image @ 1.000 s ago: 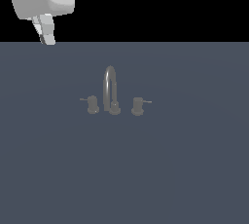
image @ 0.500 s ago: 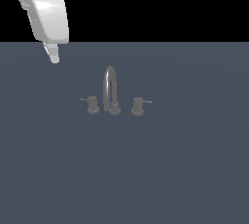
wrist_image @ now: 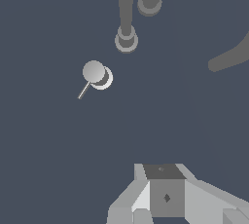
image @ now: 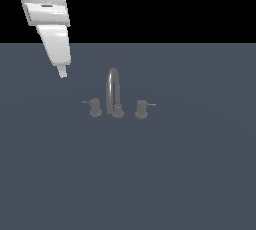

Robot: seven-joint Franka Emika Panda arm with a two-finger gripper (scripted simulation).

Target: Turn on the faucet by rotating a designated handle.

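The gripper [image: 62, 72], fingers apparently together and holding nothing, hangs above and apart from the handle [image: 95, 107] of the faucet [image: 114, 94].

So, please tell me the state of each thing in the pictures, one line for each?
Faucet: upright on the grey surface, no water visible.
Left handle: untouched, its rod points to the exterior view's left.
Right handle: untouched, its rod points to the exterior view's right.
Gripper: in the air above and to the exterior view's left of the faucet, holding nothing; open or shut cannot be told.
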